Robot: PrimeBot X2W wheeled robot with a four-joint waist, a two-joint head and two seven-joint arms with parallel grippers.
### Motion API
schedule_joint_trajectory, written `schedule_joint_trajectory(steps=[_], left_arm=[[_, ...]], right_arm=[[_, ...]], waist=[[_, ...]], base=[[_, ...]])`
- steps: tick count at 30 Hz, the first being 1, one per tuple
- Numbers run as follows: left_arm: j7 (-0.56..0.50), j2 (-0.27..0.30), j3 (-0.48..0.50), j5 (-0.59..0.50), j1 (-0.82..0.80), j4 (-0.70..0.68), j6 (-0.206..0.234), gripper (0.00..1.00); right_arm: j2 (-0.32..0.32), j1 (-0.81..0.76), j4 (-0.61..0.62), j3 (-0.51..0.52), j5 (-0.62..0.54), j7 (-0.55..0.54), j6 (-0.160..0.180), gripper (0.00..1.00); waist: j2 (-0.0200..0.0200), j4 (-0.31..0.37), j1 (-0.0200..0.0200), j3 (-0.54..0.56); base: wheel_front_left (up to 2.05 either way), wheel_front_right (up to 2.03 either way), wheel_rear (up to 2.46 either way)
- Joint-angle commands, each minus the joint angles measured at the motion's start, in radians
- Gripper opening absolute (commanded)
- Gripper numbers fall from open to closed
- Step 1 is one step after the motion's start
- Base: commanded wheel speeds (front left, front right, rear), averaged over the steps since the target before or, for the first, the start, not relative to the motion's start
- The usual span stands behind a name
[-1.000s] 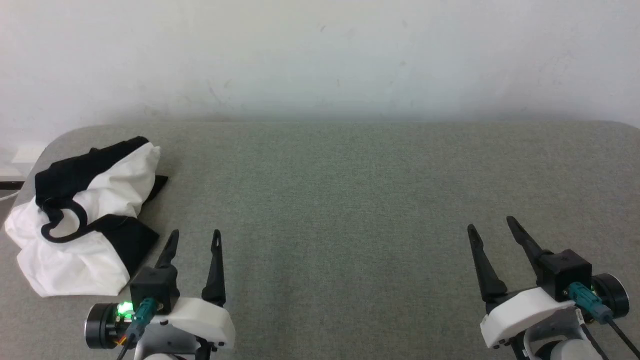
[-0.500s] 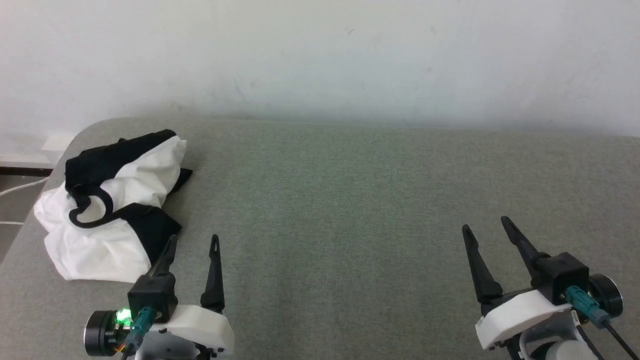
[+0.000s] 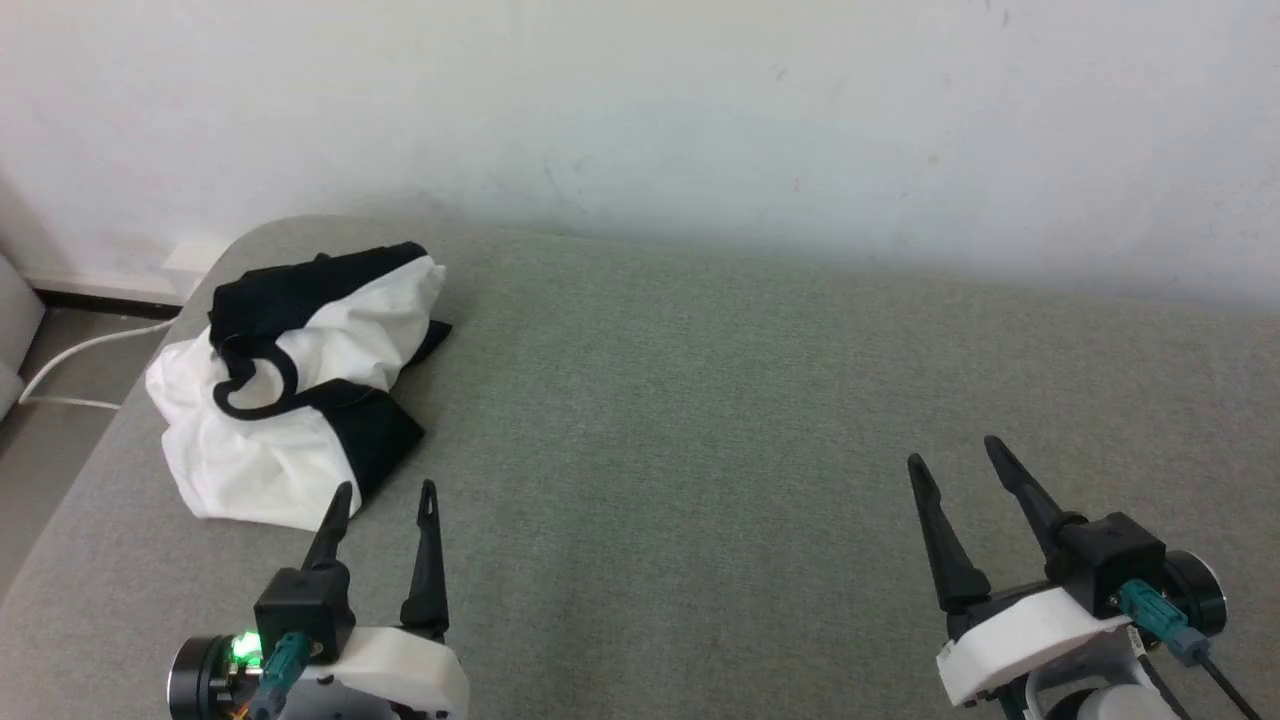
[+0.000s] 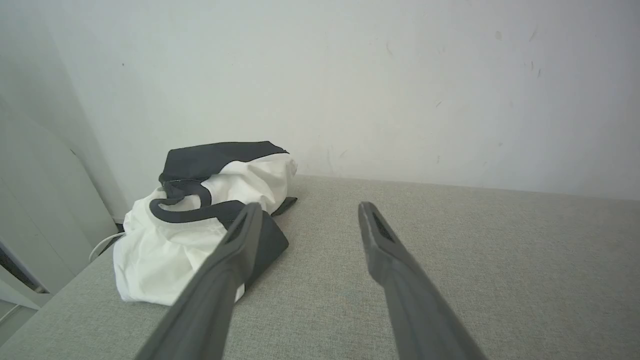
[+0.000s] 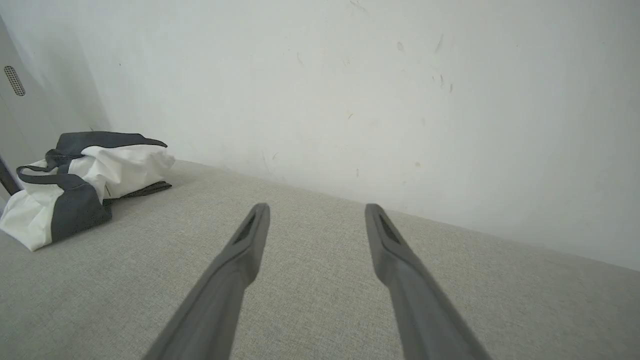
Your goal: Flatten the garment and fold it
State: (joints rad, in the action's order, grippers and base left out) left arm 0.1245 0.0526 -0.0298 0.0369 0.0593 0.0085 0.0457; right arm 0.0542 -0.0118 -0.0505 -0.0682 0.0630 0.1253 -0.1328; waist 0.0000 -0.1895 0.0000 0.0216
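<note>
The garment (image 3: 296, 385) is white with black sleeves and a thin black band looping round its neckline, while the table (image 3: 700, 420) is covered in grey-green cloth with a fine heathered weave. The left gripper (image 3: 385, 487) and the right gripper (image 3: 952, 450) each have black fingers, a black block, a white housing and a teal plug (image 3: 1150, 608), and a green light (image 3: 240, 648) glows on the left one. The wall (image 3: 640, 120) is off-white flecked with small dark scuffs, edged by a black skirting strip (image 3: 100, 298), and a white cable (image 3: 75, 350) crosses the grey floor (image 3: 60, 440).
</note>
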Motion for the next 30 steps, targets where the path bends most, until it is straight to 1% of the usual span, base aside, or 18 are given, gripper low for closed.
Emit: schedule_joint_trajectory(steps=[1, 15, 30], left_arm=[[0.012, -0.001, -0.001, 0.006, 0.013, -0.004, 0.006, 1.0], [0.039, -0.001, -0.002, 0.004, 0.033, -0.006, 0.005, 1.0], [0.071, -0.002, -0.01, 0.012, 0.046, -0.007, 0.018, 1.0]], right_arm=[[-0.002, -0.006, -0.007, -0.006, 0.008, 0.012, 0.001, 1.0], [-0.002, -0.012, -0.023, -0.025, 0.028, 0.039, 0.001, 1.0], [-0.003, -0.011, -0.041, -0.04, 0.035, 0.07, 0.002, 1.0]], waist=[[0.0, -0.023, 0.0, 0.005], [0.0, -0.107, 0.0, 0.017], [0.0, -0.197, 0.0, 0.022]], base=[[0.0, 0.0, 0.0], [0.0, 0.0, 0.0], [0.0, 0.0, 0.0]])
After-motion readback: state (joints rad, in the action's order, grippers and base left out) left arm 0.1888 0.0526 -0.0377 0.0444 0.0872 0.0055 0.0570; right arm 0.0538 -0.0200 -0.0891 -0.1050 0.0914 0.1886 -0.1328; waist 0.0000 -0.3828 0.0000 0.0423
